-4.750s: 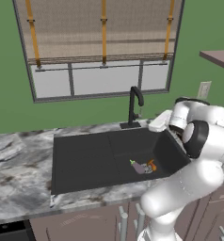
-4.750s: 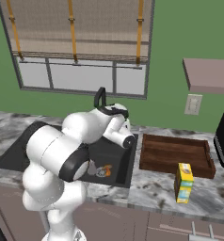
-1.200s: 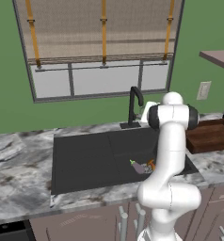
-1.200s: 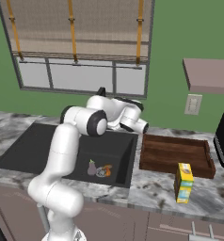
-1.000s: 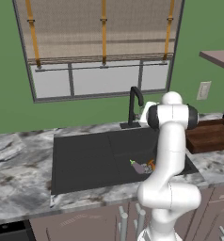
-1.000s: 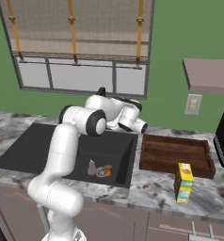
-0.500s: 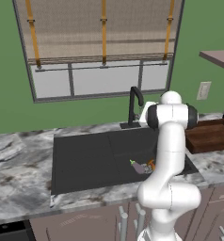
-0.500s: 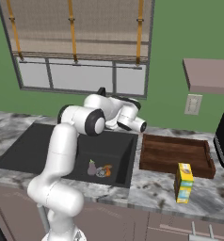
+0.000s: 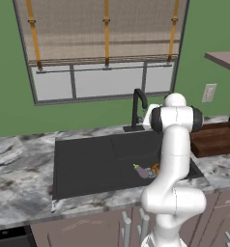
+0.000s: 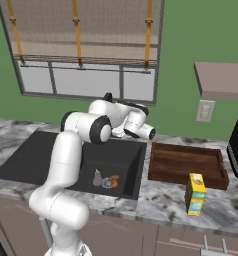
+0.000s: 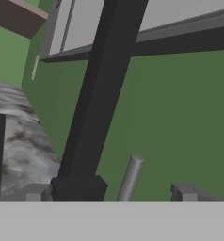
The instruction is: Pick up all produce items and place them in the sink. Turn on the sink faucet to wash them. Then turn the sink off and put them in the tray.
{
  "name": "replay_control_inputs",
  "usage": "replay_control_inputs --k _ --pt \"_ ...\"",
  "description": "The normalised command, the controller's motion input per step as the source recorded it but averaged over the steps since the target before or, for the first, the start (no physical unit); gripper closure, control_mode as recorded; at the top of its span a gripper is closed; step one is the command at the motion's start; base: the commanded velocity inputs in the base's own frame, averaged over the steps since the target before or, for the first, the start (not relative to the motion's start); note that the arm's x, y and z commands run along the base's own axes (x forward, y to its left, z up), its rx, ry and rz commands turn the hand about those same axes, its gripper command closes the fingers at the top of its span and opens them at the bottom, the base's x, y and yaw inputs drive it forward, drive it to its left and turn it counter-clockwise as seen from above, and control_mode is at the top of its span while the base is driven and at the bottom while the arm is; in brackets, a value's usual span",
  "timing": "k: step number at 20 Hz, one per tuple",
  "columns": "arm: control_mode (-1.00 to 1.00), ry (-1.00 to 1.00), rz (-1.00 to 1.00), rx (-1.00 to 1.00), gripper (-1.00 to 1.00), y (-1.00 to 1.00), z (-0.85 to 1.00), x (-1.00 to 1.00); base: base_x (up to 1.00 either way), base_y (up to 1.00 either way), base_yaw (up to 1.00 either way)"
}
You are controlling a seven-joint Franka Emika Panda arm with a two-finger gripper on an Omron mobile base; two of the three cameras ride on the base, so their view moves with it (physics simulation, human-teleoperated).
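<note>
**Now at the faucet, tool spread wide**

Right up against the sink faucet is where your tool sits: in the hand view the black spout column runs from the square base at 7 o'clock up to 12 o'clock, and the two fingertips stand far apart, one on each side of the base, with nothing pinched between them. A slim grey lever rises just beside the base, between the tips.

From the left base view you see the faucet at the sink's back edge, with the white wrist close at its 3 o'clock.

Both produce items lie a little apart on the floor of the sink, toward its front right corner: the purple piece and the orange piece at its 3 o'clock.

The tray rests on the counter at 3 o'clock of the sink, just beside it. A yellow carton stands upright near the tray's front rim.
</note>
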Motion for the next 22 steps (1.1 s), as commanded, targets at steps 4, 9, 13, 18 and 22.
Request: replay_control_inputs --k 4,9,13,18,22 --pt "-1.00 0.00 0.00 0.00 -1.00 0.20 0.00 0.20 0.00 0.00 0.00" --pt "-1.00 0.00 0.00 0.00 -1.00 0.08 0.00 0.19 0.00 0.00 0.00" --pt "-1.00 0.00 -0.04 0.00 -1.00 0.02 0.01 0.07 0.00 0.00 0.00" --pt "-1.00 0.00 -0.07 0.00 -1.00 0.00 0.07 0.13 0.00 0.00 0.00" --pt "-1.00 0.00 -0.07 0.00 -1.00 -0.02 0.09 0.04 0.00 0.00 0.00"
